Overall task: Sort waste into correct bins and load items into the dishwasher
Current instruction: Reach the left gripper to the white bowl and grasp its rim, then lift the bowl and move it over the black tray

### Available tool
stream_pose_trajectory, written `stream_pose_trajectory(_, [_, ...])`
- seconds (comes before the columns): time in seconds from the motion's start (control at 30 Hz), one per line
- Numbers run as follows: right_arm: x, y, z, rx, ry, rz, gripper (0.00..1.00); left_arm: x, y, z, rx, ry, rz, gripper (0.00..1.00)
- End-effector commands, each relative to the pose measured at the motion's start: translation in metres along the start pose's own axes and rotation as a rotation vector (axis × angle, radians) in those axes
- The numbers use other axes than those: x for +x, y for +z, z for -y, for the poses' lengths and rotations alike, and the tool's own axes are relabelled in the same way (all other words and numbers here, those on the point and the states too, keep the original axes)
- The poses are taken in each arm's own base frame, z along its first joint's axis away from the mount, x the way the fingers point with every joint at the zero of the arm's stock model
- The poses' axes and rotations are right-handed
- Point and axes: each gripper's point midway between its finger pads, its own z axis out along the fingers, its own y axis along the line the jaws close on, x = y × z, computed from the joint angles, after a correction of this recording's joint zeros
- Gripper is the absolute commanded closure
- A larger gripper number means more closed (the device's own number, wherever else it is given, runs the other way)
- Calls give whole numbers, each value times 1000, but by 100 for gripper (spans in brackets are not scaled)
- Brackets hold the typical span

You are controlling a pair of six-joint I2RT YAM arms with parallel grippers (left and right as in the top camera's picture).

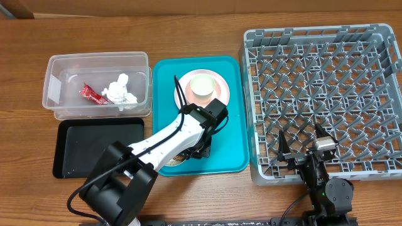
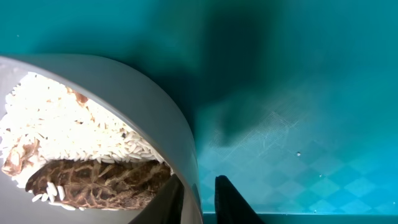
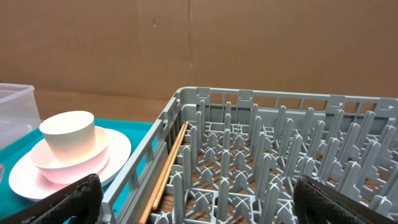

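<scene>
A white bowl [image 2: 146,93] of loose rice [image 2: 74,127] and brown food bits [image 2: 99,182] sits on the teal tray [image 2: 298,93]. My left gripper [image 2: 198,179] straddles its rim, open only narrowly. One finger is inside and the outer finger [image 2: 229,199] stands a sliver off the wall. From above, the left gripper [image 1: 196,149] hides most of that bowl [image 1: 176,161]. A cup [image 1: 204,86] in a second bowl [image 3: 62,167] rests on the pink plate [image 1: 184,95]. The red wrapper [image 1: 91,94] and tissue [image 1: 120,90] lie in the clear tub [image 1: 63,68]. My right gripper [image 1: 300,149] is open over the grey rack [image 1: 326,94].
The shallow black tray [image 1: 94,145] lies in front of the clear tub. Two thin wooden sticks lie along the rack's [image 3: 261,124] left inner wall. My right gripper [image 3: 199,198] hangs at the rack's near edge. A brown cardboard wall stands behind the table.
</scene>
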Motion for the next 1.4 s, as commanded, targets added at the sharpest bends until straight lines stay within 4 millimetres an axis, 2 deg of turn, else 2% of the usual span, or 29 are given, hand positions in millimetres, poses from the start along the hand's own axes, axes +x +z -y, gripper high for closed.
stream_pose_trajectory(0.0, [1,0,0,1,-1,8,0,-4,-4,-2,-15,-9,27,81])
stream_pose_trajectory(0.3, [1,0,0,1,-1,8,0,-11,-12,2,-3,3,48,83])
stream_pose_trajectory(0.4, [1,0,0,1,-1,8,0,-11,-12,2,-3,5,48,89])
stream_pose_trajectory(0.57, [1,0,0,1,-1,8,0,-12,-12,2,0,5,51,90])
stream_pose_trajectory(0.63, [1,0,0,1,-1,8,0,-11,-12,3,2,5,48,96])
stream_pose_trajectory(0.93, [1,0,0,1,-1,8,0,-2,-14,19,95,33,-10,96])
stream_pose_trajectory(1.1, [1,0,0,1,-1,8,0,-6,-29,35,179,147,-7,96])
stream_pose_trajectory(1.37, [1,0,0,1,-1,8,0,-16,-62,36,183,176,11,96])
